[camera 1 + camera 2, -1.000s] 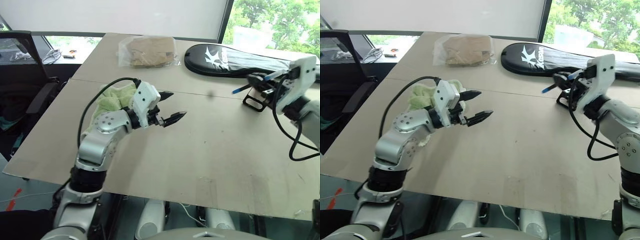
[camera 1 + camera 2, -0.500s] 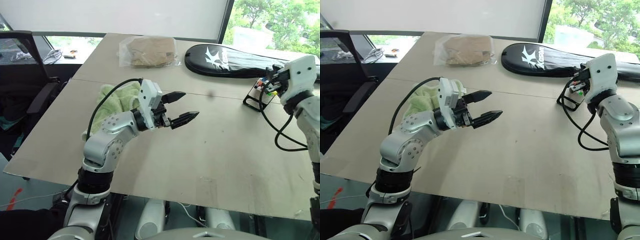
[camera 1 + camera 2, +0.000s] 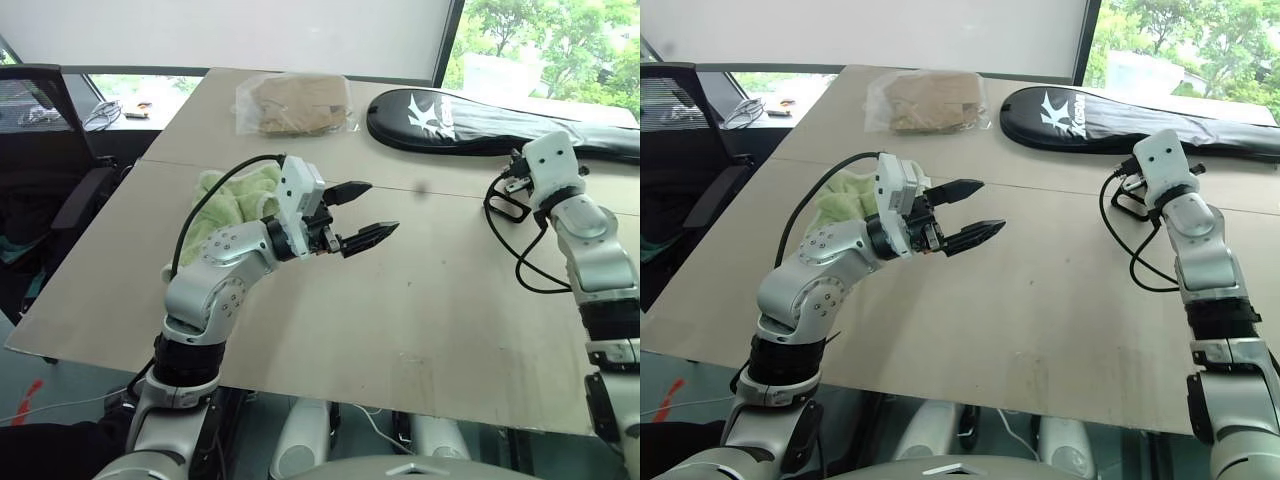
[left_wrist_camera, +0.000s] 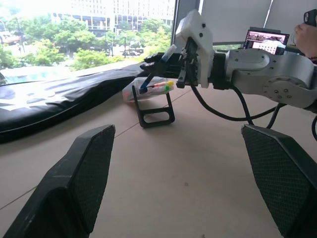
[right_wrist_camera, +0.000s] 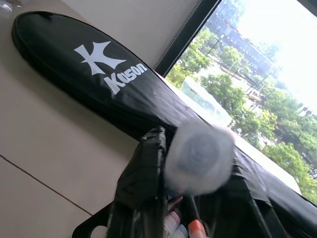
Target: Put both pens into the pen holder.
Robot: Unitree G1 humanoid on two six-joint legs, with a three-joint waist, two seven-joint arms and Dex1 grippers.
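Observation:
The pen holder [image 4: 154, 101], black with a loop base and colourful bits inside, stands on the table's right side in front of the racket bag. A pale pen with a blue tip [image 4: 144, 88] leans tip-down into it. The pen's upper end is at my right gripper [image 4: 161, 58], which hovers just above the holder [image 3: 498, 205]. In the right wrist view that pen end is a blurred round blob [image 5: 198, 156] close to the camera. An orange end [image 5: 195, 229] shows among the holder's contents. My left gripper [image 3: 362, 212] hangs open and empty over the table's middle, pointing towards the holder.
A long black racket bag [image 3: 470, 125] lies behind the holder. A clear bag with brown contents [image 3: 295, 102] sits at the back. A green cloth [image 3: 235, 195] lies under my left arm. An office chair [image 3: 45, 130] stands at the left, and a laptop [image 4: 267, 40] is beyond the table.
My right arm has dropped forward and rolled, bringing the pen from sideways above the holder to tip-down in it. My left gripper has stayed open, rising, shifting and turning a little.

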